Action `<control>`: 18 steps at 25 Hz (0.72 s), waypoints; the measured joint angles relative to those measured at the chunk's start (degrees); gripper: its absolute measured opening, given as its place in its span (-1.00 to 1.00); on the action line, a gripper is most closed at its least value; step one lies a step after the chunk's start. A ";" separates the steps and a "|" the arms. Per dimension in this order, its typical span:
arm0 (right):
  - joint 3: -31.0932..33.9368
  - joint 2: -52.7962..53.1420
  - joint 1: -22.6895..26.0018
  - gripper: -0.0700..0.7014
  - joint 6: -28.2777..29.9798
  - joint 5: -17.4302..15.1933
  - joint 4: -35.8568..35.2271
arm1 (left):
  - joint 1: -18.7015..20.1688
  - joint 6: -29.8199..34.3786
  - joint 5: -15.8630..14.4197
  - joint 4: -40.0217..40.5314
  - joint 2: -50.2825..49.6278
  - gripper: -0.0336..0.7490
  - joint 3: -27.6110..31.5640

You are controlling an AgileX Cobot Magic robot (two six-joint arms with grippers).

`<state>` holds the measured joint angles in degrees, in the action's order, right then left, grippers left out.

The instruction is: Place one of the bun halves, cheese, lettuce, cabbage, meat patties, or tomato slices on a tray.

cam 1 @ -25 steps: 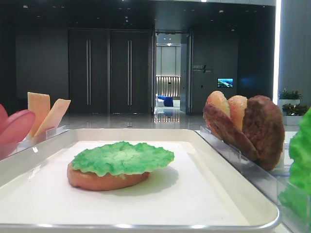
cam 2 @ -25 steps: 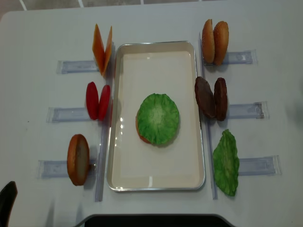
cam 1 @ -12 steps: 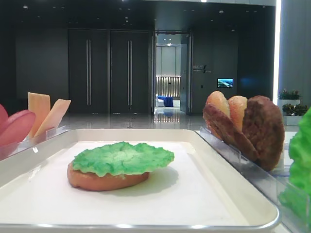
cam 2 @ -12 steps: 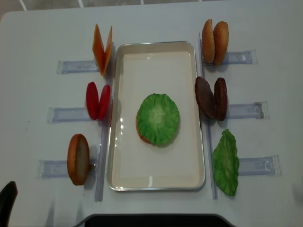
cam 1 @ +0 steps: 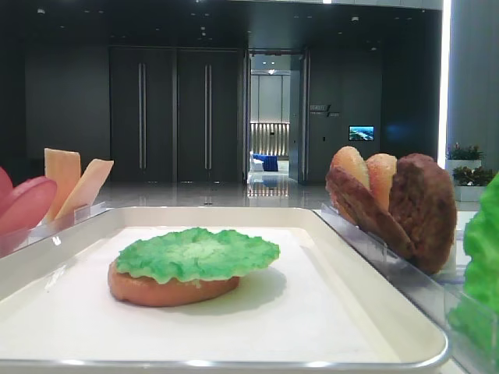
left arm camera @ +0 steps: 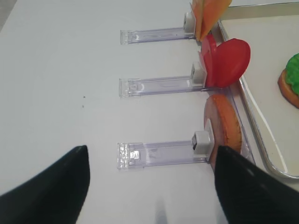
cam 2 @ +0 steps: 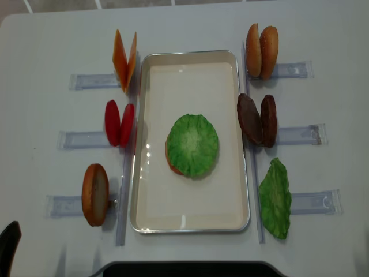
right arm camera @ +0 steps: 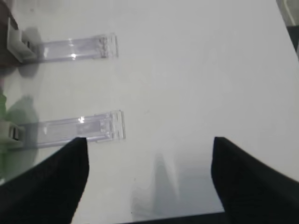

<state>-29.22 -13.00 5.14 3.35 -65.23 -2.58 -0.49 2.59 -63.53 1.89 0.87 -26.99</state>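
- Right tool (right arm camera: 147, 179): fingers (right arm camera: 44, 182) spread wide apart, nothing between them. It hangs over bare table (right arm camera: 201, 70), pointing down, well off to the right of the food.
- Just ahead of it in the right wrist view are the outer ends of two clear racks (right arm camera: 81, 127); a sliver of green leaf shows at the left edge.
- Left tool (left arm camera: 149, 186): fingers (left arm camera: 51, 186) also wide apart, empty, over bare table at the near left.
- A bun half (left arm camera: 224, 128) stands on edge in the nearest rack (left arm camera: 159, 153), right ahead of the left tool; tomato slices (left arm camera: 226, 63) sit one rack further on, cheese (left arm camera: 208, 14) beyond that.
- Overhead view: only a dark bit of the left arm (cam 2: 8, 245) shows at the bottom left corner; the right arm is out of shot.
- Tray (cam 2: 190, 222) in the middle of the table: one bun half (cam 1: 168, 290) lies flat on it with a lettuce leaf (cam 2: 192, 144) on top.
- Right of the tray, back to front: two bun halves (cam 2: 261, 51), two meat patties (cam 2: 258, 120), a spare lettuce leaf (cam 2: 275, 198), all on edge in racks.
- Versus a second ago: nothing on the tray or in the racks has shifted, and the left arm's corner is in the same place.
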 joint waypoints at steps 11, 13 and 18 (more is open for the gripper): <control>0.14 13.36 0.00 0.52 0.13 0.09 -0.06 | 0.00 0.00 0.00 0.00 0.00 0.71 0.00; 0.14 13.48 0.00 0.52 0.13 0.09 -0.06 | 0.00 0.00 0.00 0.00 0.00 0.71 0.00; 0.14 13.48 0.00 0.52 0.13 0.09 -0.06 | 0.00 0.00 0.00 0.00 0.00 0.71 0.00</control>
<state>-29.07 0.48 5.14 3.48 -65.14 -2.64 -0.49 2.59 -63.53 1.89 0.87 -26.99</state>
